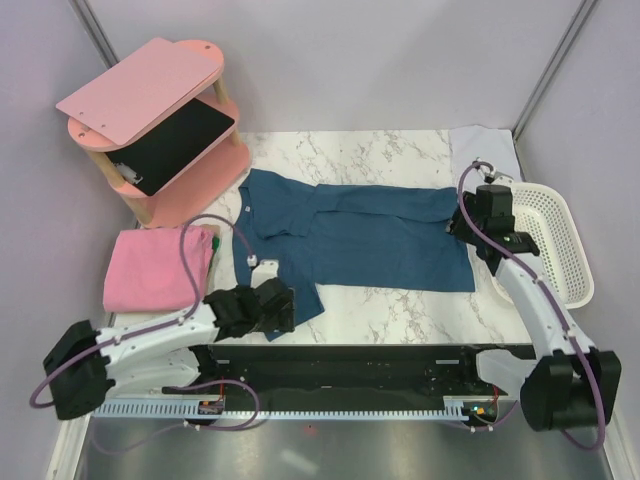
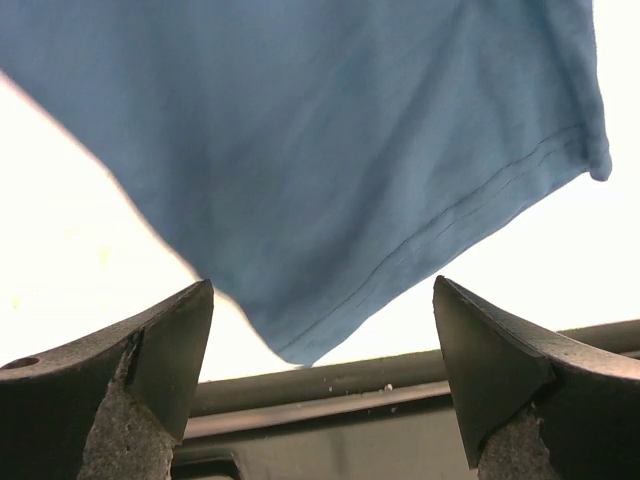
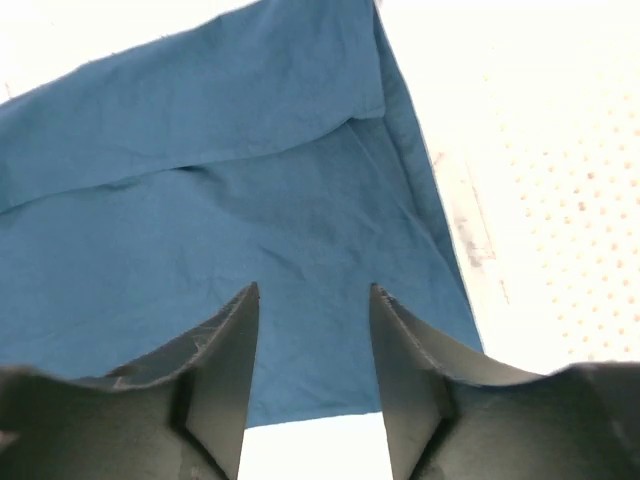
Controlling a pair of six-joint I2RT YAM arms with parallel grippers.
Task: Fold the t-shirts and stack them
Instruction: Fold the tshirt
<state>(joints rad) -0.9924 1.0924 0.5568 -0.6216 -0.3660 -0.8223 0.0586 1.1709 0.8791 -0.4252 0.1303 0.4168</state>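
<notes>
Teal-blue t-shirt (image 1: 360, 235) lies across the marble table (image 1: 400, 305) with its far side already folded in, collar end left, bottom hem right, close to the white basket (image 1: 565, 250). Pink t-shirt (image 1: 155, 270) sits folded at the table's left edge, apart from the blue one. Left gripper (image 2: 320, 345) is released, jaws wide, low at the near-left corner of the blue shirt; in the left wrist view the stitched corner tip sits just between the jaws. Right gripper (image 3: 313, 345) is also released, with a narrower gap, over the shirt's right end, blue cloth showing through the gap; its fingertips (image 3: 225, 370) are well above the fabric. Step in hand looks like taking hold for the next fold. To do it well, each arm should reach in past the stitched edge before closing so the cloth doesn't slip out. Lift only a little, then carry both ends together at the same pace so the shirt stays taut and the folded edge lands square, clear of the basket.
</notes>
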